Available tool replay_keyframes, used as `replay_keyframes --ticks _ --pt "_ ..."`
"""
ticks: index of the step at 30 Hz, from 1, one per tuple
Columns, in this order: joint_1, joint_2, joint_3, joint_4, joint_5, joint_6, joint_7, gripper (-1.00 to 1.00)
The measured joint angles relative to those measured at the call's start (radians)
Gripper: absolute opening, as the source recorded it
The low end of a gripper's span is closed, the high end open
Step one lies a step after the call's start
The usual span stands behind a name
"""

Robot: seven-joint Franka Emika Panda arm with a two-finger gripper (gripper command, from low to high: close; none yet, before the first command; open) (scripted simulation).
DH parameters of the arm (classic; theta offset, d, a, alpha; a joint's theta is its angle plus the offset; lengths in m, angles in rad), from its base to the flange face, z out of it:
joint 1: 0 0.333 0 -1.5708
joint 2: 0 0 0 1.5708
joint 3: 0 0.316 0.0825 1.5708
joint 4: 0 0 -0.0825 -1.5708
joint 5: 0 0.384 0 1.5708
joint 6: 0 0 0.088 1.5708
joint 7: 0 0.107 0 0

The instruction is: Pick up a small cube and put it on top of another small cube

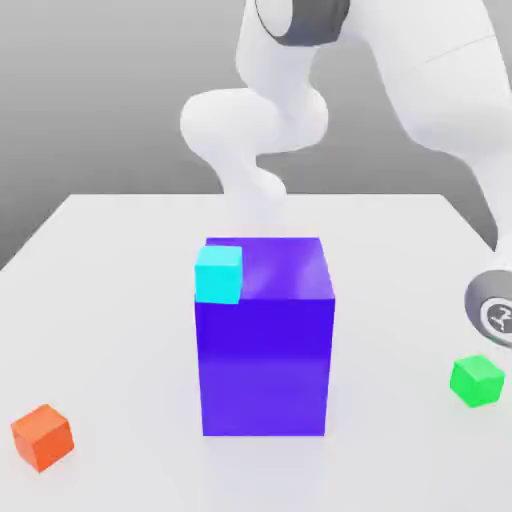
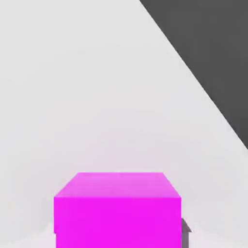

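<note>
**Magenta cube gripped: lift straight before travelling**

In the hand view I see the magenta cube point(image 2: 118, 220) between the jaws of my gripper point(image 2: 118, 237), closed on its sides; it sits above or on the pale table point(image 1: 120, 300), I can't tell which. I'd let the grip settle, then raise it slowly and plumb, without twisting, so it can't slip askew.

The sentence doesn't name the target: the green cube point(image 1: 477, 381), the orange cube point(image 1: 43, 437) or the cyan cube point(image 1: 219, 276) on the blue block point(image 1: 265, 365). I'd carry it high, clear of that block.
</note>
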Motion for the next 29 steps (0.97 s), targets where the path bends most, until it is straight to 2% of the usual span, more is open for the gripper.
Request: replay_keyframes --ticks 4,13,20,22,25,26,29 --pt "-0.031 -0.122 0.047 -0.039 0.058 -0.083 -0.026 -1.00" --pt "0.079 -0.369 0.041 -0.311 0.135 -0.058 0.390 -1.00" --pt "0.125 -0.576 0.083 -0.533 0.304 -0.002 0.654 -1.00" --pt "0.129 -0.545 0.076 -0.551 0.282 0.047 0.705 -1.00" --pt "0.163 -0.445 0.024 -0.550 0.190 0.141 0.784 -1.00" --pt "0.174 -0.420 0.008 -0.548 0.166 0.163 0.802 1.00" --pt "0.174 -0.420 0.008 -0.548 0.166 0.163 0.802 1.00"
